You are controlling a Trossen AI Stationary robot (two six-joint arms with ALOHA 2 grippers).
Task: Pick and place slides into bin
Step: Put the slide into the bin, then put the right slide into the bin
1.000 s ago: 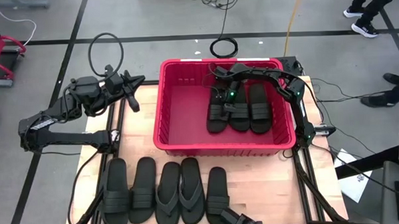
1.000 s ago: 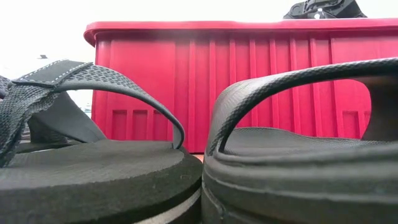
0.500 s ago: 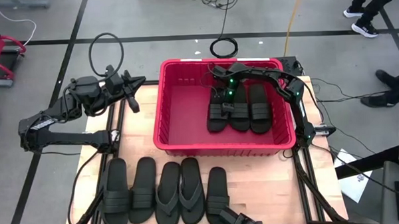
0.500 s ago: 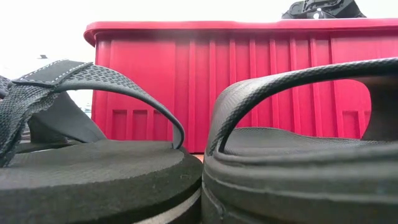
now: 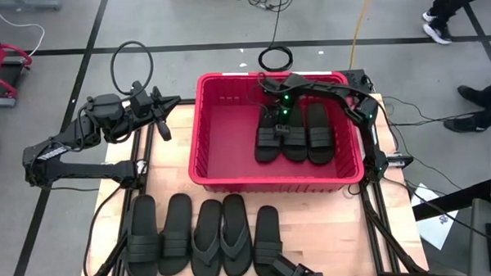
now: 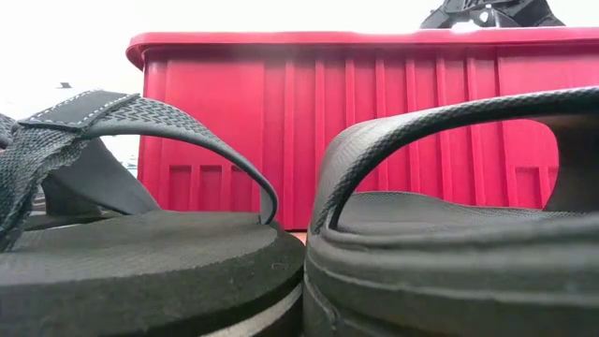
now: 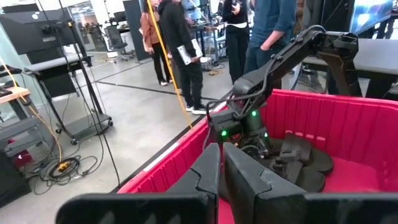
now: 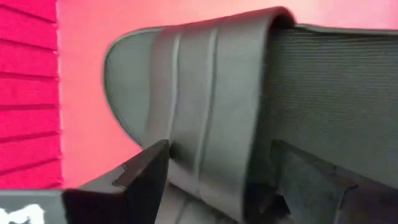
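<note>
The red bin (image 5: 195, 156) stands at the table's middle back. Three black slides (image 5: 295, 140) lie side by side on its floor, toward its right wall. My right gripper (image 5: 279, 114) hangs open inside the bin over the leftmost of them (image 5: 266, 145). In the right wrist view its fingers stand on either side of that slide's ribbed strap (image 8: 199, 106). Five more slides (image 5: 204, 238) lie in a row on the table in front of the bin; the middle two are flip-flops. My left gripper (image 5: 169, 101) is shut and holds nothing, raised left of the bin. My right gripper stands open around the strap of the leftmost slide in the bin, coming down at a slant from above. Whether a finger touches the strap, I cannot tell. The slide lies flat on the bin's floor.
A flip-flop (image 6: 140, 253) and a slide (image 6: 449, 243) fill the low view in front of the bin's wall (image 6: 374, 112). A coiled cable (image 5: 275, 57) lies on the floor behind the bin. People (image 7: 180, 50) stand beyond the table. The bin's left half has free floor.
My right gripper has opened and let go of the leftmost slide in the bin, then risen a little. That slide now lies flat beside the other two.
</note>
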